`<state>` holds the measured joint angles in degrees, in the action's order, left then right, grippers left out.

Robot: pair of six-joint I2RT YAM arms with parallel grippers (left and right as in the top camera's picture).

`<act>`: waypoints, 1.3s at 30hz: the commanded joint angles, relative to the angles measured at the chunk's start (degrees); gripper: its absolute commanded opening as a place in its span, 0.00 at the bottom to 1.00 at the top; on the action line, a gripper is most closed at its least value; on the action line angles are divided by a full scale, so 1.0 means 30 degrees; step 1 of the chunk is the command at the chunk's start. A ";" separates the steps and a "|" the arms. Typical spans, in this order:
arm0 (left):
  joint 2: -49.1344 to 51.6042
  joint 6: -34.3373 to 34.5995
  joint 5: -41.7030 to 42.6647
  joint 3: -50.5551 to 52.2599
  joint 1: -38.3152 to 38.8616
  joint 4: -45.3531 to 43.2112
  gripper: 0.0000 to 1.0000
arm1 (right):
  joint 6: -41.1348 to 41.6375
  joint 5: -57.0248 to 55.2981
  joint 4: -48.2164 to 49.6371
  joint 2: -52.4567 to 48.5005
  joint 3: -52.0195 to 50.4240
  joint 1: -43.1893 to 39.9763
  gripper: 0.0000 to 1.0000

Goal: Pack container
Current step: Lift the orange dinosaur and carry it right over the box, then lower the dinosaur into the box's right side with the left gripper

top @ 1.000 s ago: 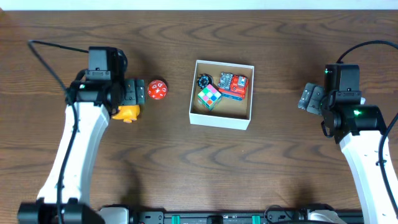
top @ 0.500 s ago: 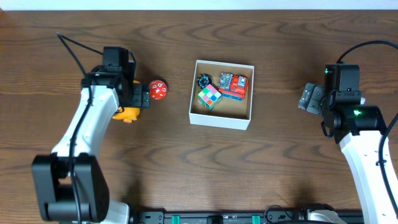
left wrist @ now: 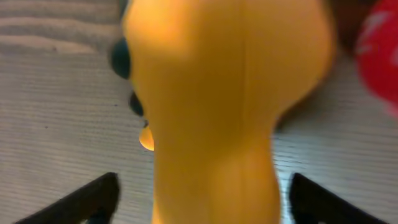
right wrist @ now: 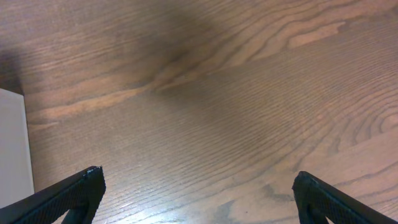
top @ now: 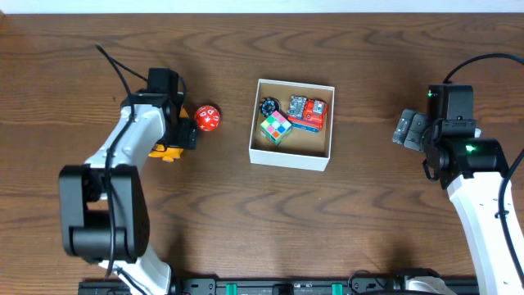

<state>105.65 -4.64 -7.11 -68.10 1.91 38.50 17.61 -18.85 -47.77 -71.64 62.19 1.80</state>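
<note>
Dark wooden desk (top: 393, 213), white container (top: 288, 157) at centre, partly filled. Left tool (left wrist: 199, 196), jaws apart, straddles the orange toy (left wrist: 224, 93); right tool (right wrist: 199, 193) likewise apart, well clear. Risk: an off-centre closure could squirt the rounded toy aside.

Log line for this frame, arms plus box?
left pincer open around orange toy | right pincer open over table | container holds cube, red toy, black disc | red die outside

The white-and-black left arm (top: 123, 164) bends in from the worktop's near-left corner, its left gripper (top: 182, 131) held low, fingers (left wrist: 93, 198) spread wide. Near the right edge, the right gripper (top: 405, 129) hovers, fingers (right wrist: 68, 194) likewise parted.
</note>
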 commanded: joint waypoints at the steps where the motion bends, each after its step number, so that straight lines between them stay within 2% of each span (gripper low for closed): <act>1: 0.0838 -0.0313 -0.0940 0.0131 -0.0095 0.0044 0.61 | 0.0270 -0.0058 -0.0007 -0.0015 0.0080 -0.0109 0.99; 3: 0.0911 -0.0306 -0.0940 0.0131 -0.0095 0.0124 0.37 | 0.0270 -0.0058 -0.0007 -0.0015 0.0080 -0.0117 0.99; 6: 0.0597 -0.0306 -0.1494 0.0022 -0.0095 0.0423 0.08 | 0.0270 -0.0058 -0.0007 -0.0015 0.0080 -0.0109 0.99; 12: -0.1668 -0.0299 -0.4073 -0.1545 -0.0073 0.2579 0.06 | 0.0270 -0.0058 -0.0007 -0.0015 0.0080 -0.0109 0.99; 17: -0.5668 -0.0299 -0.4204 -0.2535 0.0233 0.3366 0.06 | 0.0270 -0.0058 -0.0007 -0.0015 0.0080 -0.0109 0.99; 20: -0.8269 -0.0539 -0.2761 -0.2565 0.0969 0.3213 0.06 | 0.0270 -0.0058 -0.0007 -0.0015 0.0080 -0.0109 0.99; 23: -1.0513 -0.2047 0.0911 -0.2565 0.2113 0.2885 0.06 | 0.0270 -0.0058 -0.0007 -0.0015 0.0080 -0.0109 0.99; 26: -1.1708 -0.3665 0.4626 -0.2557 0.3388 0.2310 0.06 | 0.0270 -0.0058 -0.0007 -0.0015 0.0080 -0.0109 0.99; 29: -1.1927 -0.5085 0.6768 -0.2557 0.4772 0.1829 0.06 | 0.0270 -0.0058 -0.0007 -0.0015 0.0080 -0.0109 0.99; 33: -1.1038 -0.7067 0.7876 -0.2543 0.6513 0.1785 0.06 | 0.0270 -0.0058 -0.0007 -0.0015 0.0080 -0.0117 0.99; 39: -0.8320 -0.8612 0.7876 -0.2535 0.8947 0.1479 0.06 | 0.0270 -0.0058 -0.0007 -0.0022 0.0080 -0.0109 0.99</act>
<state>77.52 -25.87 14.26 -75.46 26.41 43.46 17.61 -18.85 -47.77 -71.64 62.19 1.80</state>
